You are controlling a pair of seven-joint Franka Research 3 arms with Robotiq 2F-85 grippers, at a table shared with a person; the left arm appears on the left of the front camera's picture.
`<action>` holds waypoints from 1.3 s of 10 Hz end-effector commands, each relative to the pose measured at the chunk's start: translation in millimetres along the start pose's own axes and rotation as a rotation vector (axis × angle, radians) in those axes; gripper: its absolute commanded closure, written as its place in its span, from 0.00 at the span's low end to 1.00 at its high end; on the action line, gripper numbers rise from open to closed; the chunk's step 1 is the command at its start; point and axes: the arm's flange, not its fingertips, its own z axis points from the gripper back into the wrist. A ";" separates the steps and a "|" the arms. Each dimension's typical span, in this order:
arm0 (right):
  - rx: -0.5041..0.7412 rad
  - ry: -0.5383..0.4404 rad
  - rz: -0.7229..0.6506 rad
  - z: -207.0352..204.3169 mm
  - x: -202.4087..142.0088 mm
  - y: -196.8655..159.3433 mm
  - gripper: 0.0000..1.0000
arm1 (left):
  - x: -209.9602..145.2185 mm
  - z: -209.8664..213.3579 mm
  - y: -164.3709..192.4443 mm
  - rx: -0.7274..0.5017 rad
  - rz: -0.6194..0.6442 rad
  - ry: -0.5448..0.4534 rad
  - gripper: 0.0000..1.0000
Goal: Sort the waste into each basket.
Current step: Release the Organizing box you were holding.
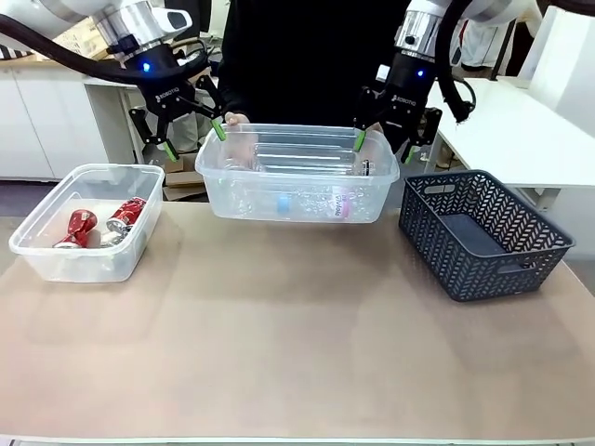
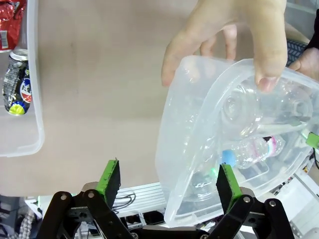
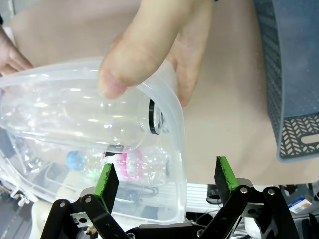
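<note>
A person's hands (image 2: 234, 35) (image 3: 149, 45) grip both end rims of a see-through tub (image 1: 297, 172) at the table's far side. Inside it lie clear plastic bottles (image 1: 307, 200) (image 2: 249, 149) (image 3: 75, 124). My left gripper (image 1: 195, 139) (image 2: 167, 174) is open at the tub's left end, with the tub's corner between its green pads. At the right end my right gripper (image 1: 384, 146) (image 3: 165, 173) is open too, straddling that corner. A second see-through tub (image 1: 37, 243) (image 2: 32, 99) stands at the left, holding crushed red-and-silver cans (image 1: 79, 228) (image 2: 15, 84).
A dark grey herringbone-slotted basket (image 1: 483, 232) (image 3: 294, 74) stands at the right of the table. The tan tabletop (image 1: 279, 334) stretches bare across the middle and front. The person stands right behind the lifted tub.
</note>
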 end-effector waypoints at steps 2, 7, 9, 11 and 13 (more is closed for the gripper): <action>0.004 -0.010 -0.001 6.3 -0.7 -0.2 0.00 | 3.5 0.3 -2.5 0.003 0.000 0.008 0.00; 0.003 -0.007 0.002 4.2 -0.2 0.9 0.00 | -8.1 12.8 -9.7 -0.014 -0.065 -0.003 0.00; 0.163 -0.121 0.118 58.3 -102.8 -46.4 0.00 | -72.6 46.4 1.7 -0.104 -0.138 -0.080 0.00; 0.477 -0.118 0.201 83.9 -202.9 -118.1 0.00 | -159.1 66.5 48.2 -0.265 -0.243 -0.079 0.00; 0.765 -0.179 0.099 76.0 -253.7 -175.1 0.00 | -207.8 60.8 97.7 -0.432 -0.299 -0.093 0.00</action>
